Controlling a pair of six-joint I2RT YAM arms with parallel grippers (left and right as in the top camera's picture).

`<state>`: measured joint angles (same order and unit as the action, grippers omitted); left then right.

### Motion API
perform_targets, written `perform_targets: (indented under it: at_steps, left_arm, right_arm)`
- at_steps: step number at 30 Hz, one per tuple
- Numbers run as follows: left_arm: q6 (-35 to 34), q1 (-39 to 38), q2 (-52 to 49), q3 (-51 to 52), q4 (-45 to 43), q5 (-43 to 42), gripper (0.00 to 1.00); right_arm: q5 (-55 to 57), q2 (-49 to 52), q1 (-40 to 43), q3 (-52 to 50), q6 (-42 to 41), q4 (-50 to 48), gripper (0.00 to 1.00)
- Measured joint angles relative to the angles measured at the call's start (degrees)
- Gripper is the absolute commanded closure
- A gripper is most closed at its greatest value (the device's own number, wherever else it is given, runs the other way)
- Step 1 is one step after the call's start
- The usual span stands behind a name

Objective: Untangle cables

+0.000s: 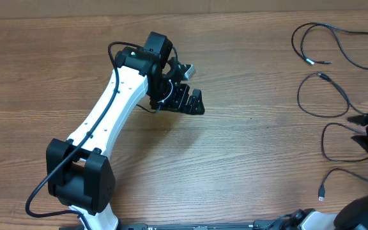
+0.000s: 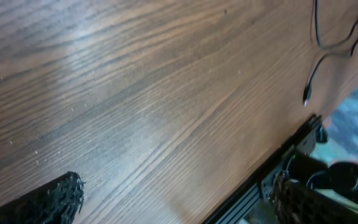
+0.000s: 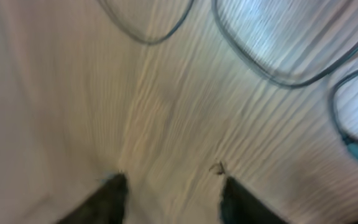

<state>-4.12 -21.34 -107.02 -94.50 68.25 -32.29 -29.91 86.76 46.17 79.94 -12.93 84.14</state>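
Cables (image 1: 322, 76) lie in loose loops at 3 o'clock on the table (image 1: 254, 166). The right gripper (image 3: 174, 198), partly apart, holds nothing just beside them. The left gripper (image 1: 190, 102) stands wide apart, empty.

Light-brown wood-grain table (image 1: 254, 140) fills view; soft glare on surface; black rail (image 2: 248, 198) along near edge.

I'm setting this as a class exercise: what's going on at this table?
Thin black cables lie in loose loops on the right side of a wooden table. The right end effector hangs open among them, holding nothing. The left end effector is open over bare wood, well away from the cables.
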Motion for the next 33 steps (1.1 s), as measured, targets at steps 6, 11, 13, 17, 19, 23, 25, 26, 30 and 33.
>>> perform_targets:
  at_steps: [6, 11, 13, 17, 19, 23, 25, 26, 30, 33]
  left_arm:
    - [-3.17, 0.28, 2.67, 0.07, -4.24, 0.22, 0.00]
    - [-6.84, 0.44, 11.34, 0.07, -4.85, 5.55, 0.00]
    - [-8.20, 0.44, 15.28, 0.04, -4.59, 8.37, 0.00]
    - [-10.82, 0.44, 21.40, 0.04, -2.40, 14.34, 0.00]
    - [-12.26, 0.44, 23.63, 0.04, -1.25, 17.62, 0.00]
    - [-14.49, 0.44, 26.84, 0.04, 0.31, 23.45, 0.00]
    - [-15.32, 0.44, 27.80, 0.04, 0.76, 25.59, 0.00]
    - [-15.47, 0.44, 28.13, 0.04, 1.01, 26.49, 0.01]
    - [-15.87, 0.44, 28.15, 0.04, 2.60, 28.72, 0.00]
    - [-15.93, 0.44, 28.11, 0.04, 2.99, 29.46, 0.01]
  right_arm:
    - [-1.01, -8.98, -6.93, 0.00, 5.51, 2.64, 0.34]
    - [-0.46, -18.08, -14.80, 0.04, 6.64, 2.62, 0.27]
    - [-0.24, -21.62, -17.38, 0.04, 6.75, 2.47, 0.26]
    - [0.13, -28.22, -21.64, 0.04, 6.58, 2.10, 0.00]
    - [0.70, -31.21, -22.77, 0.04, 6.73, 1.86, 0.00]
    - [1.73, -35.82, -23.30, 0.07, 6.73, 2.45, 0.00]
    - [1.88, -37.62, -23.32, 0.13, 6.71, 2.67, 0.00]
    - [1.95, -38.14, -23.32, 0.20, 6.51, 2.95, 0.00]
    - [2.25, -39.04, -23.34, 0.22, 5.14, 3.89, 0.00]
    - [2.32, -38.97, -23.34, 0.22, 4.13, 3.98, 0.00]
